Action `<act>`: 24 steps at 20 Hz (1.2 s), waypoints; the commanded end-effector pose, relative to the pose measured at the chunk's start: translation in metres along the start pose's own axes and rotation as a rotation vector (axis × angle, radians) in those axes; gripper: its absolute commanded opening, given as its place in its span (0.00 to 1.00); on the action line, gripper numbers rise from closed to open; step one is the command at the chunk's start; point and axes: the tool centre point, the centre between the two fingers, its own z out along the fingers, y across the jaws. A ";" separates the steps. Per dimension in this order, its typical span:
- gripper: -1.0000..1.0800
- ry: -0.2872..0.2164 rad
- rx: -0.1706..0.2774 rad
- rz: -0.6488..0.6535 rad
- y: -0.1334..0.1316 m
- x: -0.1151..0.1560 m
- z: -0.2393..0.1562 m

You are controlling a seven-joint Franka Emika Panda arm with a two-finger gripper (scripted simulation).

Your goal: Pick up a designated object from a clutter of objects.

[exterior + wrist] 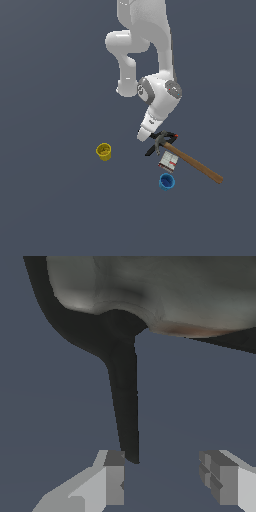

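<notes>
The black spring clamp (151, 148) lies on the floor with the hammer's grey head (161, 143) over it; a red-orange mark shows at its far end. My gripper (145, 136) is low over the clamp's end on the exterior view's left. In the wrist view my gripper (167, 481) is open. One long black clamp handle (125, 406) reaches down to just beside one fingertip (114, 478), inside the gap. The other fingertip (225, 483) stands well apart. The grey hammer head (160, 291) fills the area beyond. The gripper holds nothing.
The hammer's wooden handle (195, 162) runs off toward the exterior view's right. A small white and red box (168, 161) sits just in front of the clamp, with a blue cup (166, 181) in front of that. A yellow cup (103, 151) stands apart on the exterior view's left.
</notes>
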 end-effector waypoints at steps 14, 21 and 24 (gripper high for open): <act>0.62 -0.008 0.004 -0.098 -0.020 0.002 0.032; 0.62 -0.008 0.004 -0.103 -0.020 0.002 0.048; 0.00 -0.008 0.004 -0.103 -0.020 0.002 0.048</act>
